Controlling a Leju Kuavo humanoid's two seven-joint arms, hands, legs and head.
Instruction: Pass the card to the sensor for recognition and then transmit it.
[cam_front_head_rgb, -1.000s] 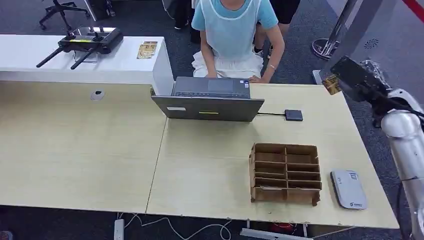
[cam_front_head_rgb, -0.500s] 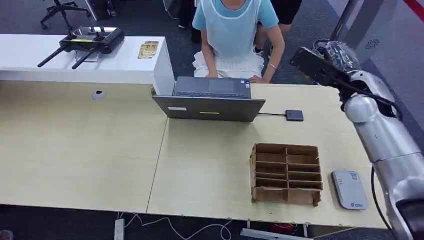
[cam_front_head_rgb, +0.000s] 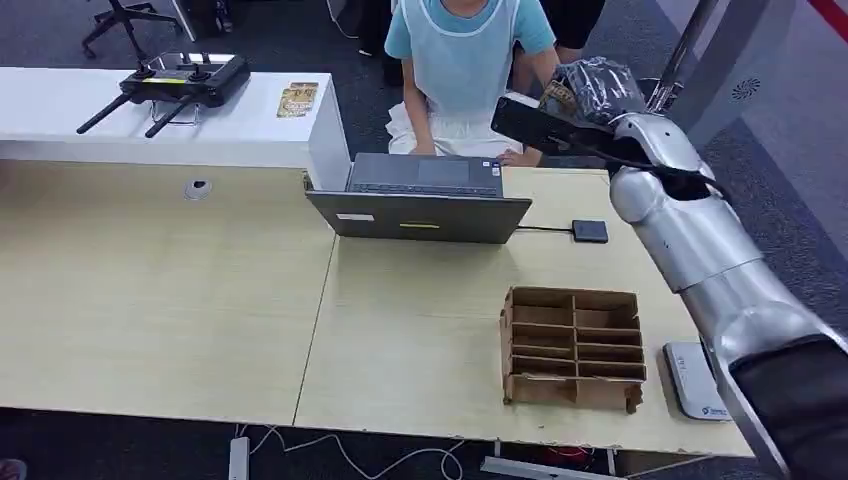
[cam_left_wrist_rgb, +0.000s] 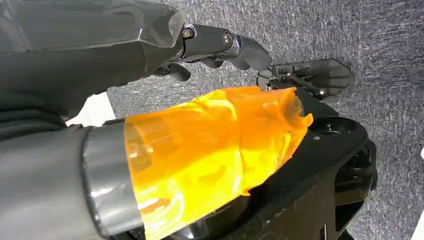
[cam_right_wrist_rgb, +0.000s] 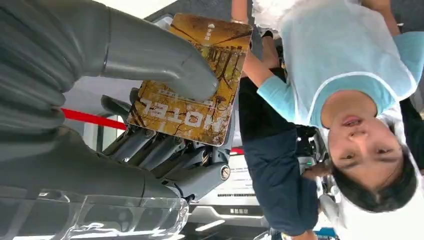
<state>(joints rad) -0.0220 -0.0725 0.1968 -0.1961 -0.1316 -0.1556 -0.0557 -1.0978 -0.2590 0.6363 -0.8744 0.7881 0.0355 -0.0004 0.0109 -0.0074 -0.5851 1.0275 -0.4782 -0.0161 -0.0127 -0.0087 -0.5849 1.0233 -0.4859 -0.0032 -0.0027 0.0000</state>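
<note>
card (cam_right_wrist_rgb: 192, 82): brown-gold, printed "hotel", pinched between thumb and fingers of right hand (cam_front_head_rgb: 585, 95), raised beyond far edge of bench (cam_front_head_rgb: 200, 290), close to person (cam_front_head_rgb: 465, 60) in light blue top seated behind open laptop (cam_front_head_rgb: 420, 200).
sensor (cam_front_head_rgb: 697, 380): grey flat pad, near right corner of bench, just beside cardboard divider box (cam_front_head_rgb: 570, 348).
small dark adapter (cam_front_head_rgb: 588, 231): cabled to laptop.
left hand (cam_left_wrist_rgb: 220, 45): hanging over grey carpet, fingers curled, nothing held.

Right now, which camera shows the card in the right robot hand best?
The right wrist view: the card is close up, its printed face readable, pinched under the thumb of the right robot hand. The head view catches just a sliver of it; the left wrist view looks at the floor.
</note>
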